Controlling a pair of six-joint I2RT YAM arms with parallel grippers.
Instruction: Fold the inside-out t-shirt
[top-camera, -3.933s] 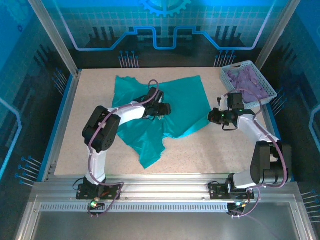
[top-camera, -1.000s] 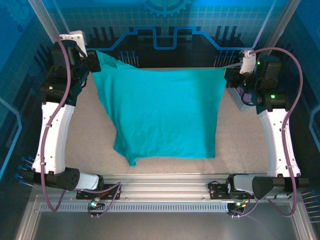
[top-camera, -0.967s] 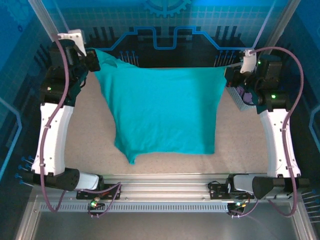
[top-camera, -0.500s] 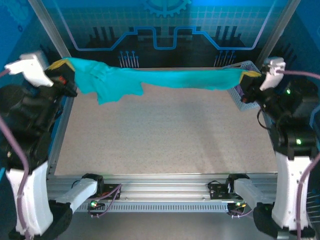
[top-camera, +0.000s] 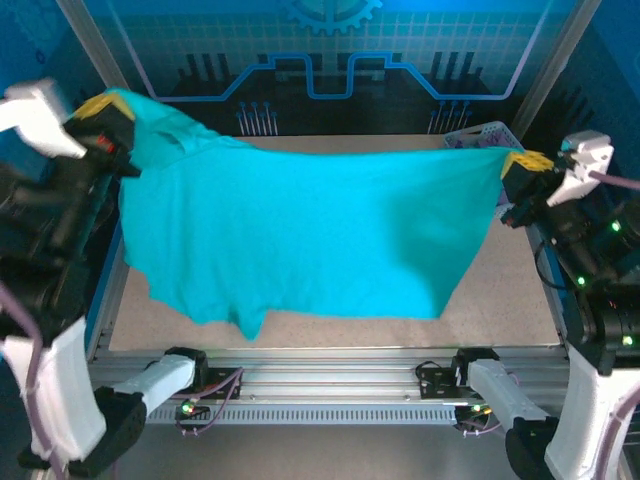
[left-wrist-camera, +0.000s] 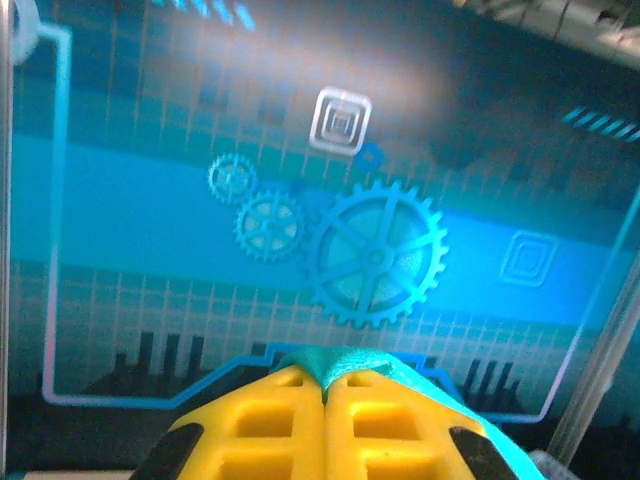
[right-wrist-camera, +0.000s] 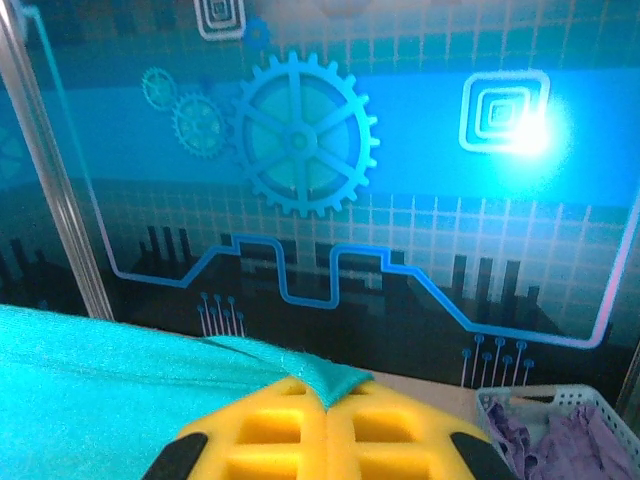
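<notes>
Hanging spread above desk (top-camera: 512, 292): teal t-shirt (top-camera: 300, 230), 1 pc, stretched betw. both arms. L hand (top-camera: 108, 112) & R hand (top-camera: 524, 165) each clamped tight on a top corner.

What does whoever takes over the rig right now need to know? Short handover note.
Left gripper: jaws shut on one end of the t-shirt's top edge, raised high at the far left.
Right gripper: jaws shut on the other end, raised at the far right.
T-shirt: spread in the air between both arms, hanging over the table. I cannot tell whether its lower edge touches the table.
Basket with purple cloth: far right corner, not involved.
Done: shirt lifted and stretched open; no fold visible.
Left: lay it flat, then fold.
</notes>
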